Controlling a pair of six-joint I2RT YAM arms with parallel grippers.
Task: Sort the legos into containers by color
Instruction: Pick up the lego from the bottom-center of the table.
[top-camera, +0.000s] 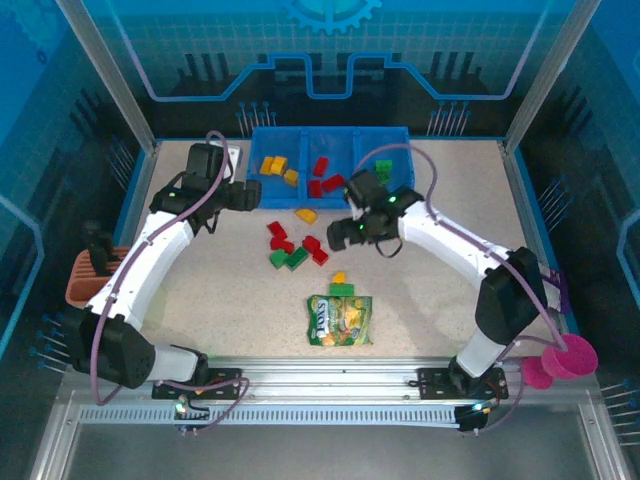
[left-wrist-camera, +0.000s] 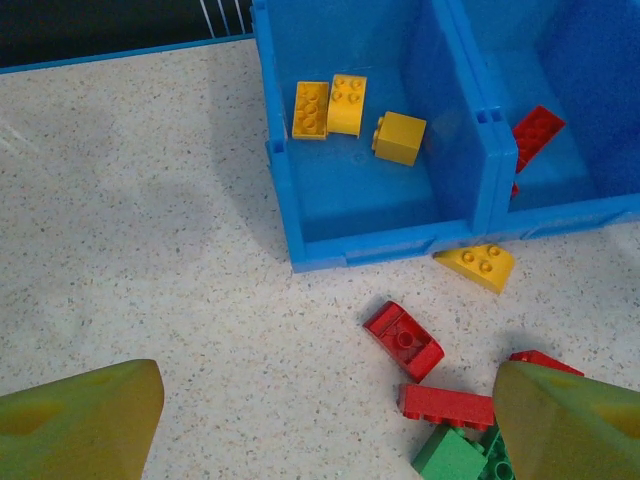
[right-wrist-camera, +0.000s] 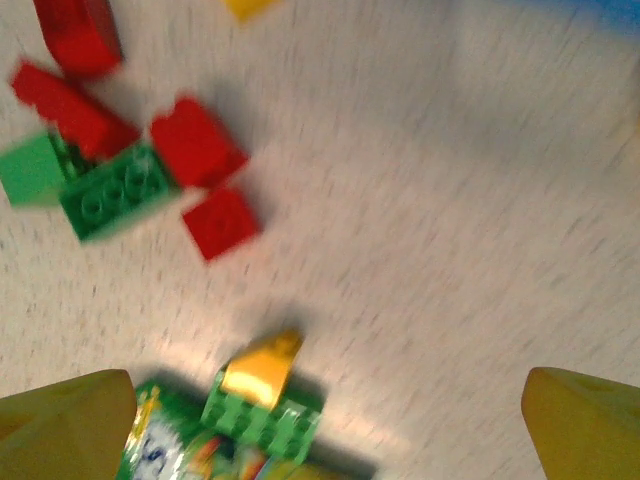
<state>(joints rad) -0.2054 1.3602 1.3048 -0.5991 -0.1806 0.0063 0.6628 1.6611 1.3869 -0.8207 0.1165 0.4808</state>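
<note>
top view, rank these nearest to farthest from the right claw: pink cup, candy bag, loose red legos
1. loose red legos, on the table just left of the right claw
2. candy bag, nearer the arm bases, centre of the table
3. pink cup, far right, by the near corner

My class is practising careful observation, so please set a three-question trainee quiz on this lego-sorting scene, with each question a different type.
1. True or false: the tray's left compartment holds yellow legos.
2. The loose yellow wedge lies: A inside the tray; B on the table by the tray's front wall; C in the basket.
3. Fill in: the green lego by the bag has a ____ one on it.
Key: 1 true; 2 B; 3 yellow.
</note>
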